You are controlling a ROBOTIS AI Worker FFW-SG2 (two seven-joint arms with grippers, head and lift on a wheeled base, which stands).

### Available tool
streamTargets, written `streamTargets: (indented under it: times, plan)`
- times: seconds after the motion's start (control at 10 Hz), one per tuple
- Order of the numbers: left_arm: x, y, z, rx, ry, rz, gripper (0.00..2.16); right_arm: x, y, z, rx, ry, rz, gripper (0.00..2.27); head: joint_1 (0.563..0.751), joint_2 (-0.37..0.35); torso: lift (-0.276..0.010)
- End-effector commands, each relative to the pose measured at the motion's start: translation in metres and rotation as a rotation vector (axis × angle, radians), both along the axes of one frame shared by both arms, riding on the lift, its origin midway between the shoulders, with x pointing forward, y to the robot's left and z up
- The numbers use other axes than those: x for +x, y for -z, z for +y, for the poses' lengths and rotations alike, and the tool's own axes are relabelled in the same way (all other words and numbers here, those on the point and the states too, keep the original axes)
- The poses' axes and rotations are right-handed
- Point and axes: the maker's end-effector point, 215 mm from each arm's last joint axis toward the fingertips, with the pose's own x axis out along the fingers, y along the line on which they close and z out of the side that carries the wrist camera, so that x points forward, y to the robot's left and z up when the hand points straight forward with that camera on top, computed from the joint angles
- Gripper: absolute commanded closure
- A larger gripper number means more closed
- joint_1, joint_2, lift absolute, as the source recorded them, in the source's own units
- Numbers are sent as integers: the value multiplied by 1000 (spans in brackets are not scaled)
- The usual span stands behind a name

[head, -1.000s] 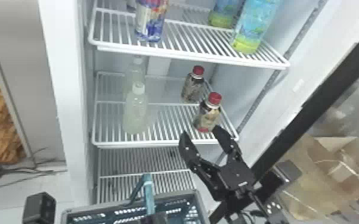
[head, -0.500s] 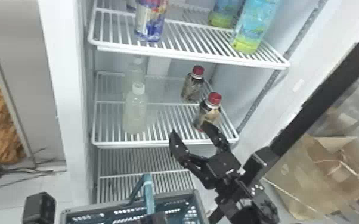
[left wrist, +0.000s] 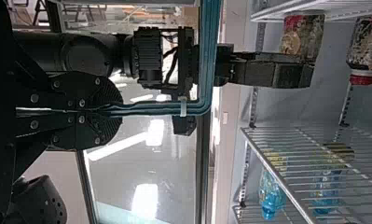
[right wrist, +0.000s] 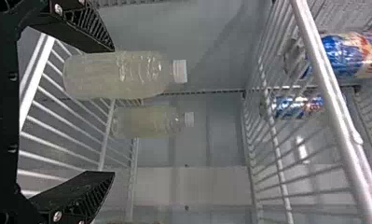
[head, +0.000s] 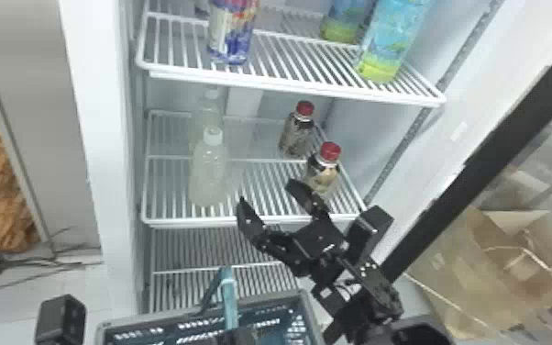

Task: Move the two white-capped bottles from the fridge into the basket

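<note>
Because the front white-capped bottle (head: 208, 174) stands upright near the lip of the wire shelf (head: 179, 223), it is likely the first to take; the rear white-capped bottle (head: 207, 108) stands behind it. The right gripper (head: 268, 194) is empty, its fingers spread apart, seemingly to admit a bottle's body, and it has to clear the nearer red-capped bottle (head: 323, 174) beside it. Lower down, the left gripper (left wrist: 121, 110) is clenched on the handle (left wrist: 208, 56), presumably keeping the basket (head: 284, 298) close for a short transfer
</note>
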Motion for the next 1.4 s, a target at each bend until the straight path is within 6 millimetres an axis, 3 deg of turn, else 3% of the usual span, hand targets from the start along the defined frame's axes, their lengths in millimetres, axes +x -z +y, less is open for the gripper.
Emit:
streamTargets:
  times: [0.0, 0.4, 1.3]
  plan:
    - [0, -1, -1, -1, 2, -2, 1118, 7, -4, 9, 0, -27, -1, 61, 695, -334, -260]
    - [-1, 0, 0, 1, 5, -2, 1118, 23, -1, 47, 21, -137, 13, 51, 695, -281, -260]
    - [0, -1, -1, -1, 2, -2, 1118, 59, 1, 72, -26, -174, 31, 51, 695, -219, -260]
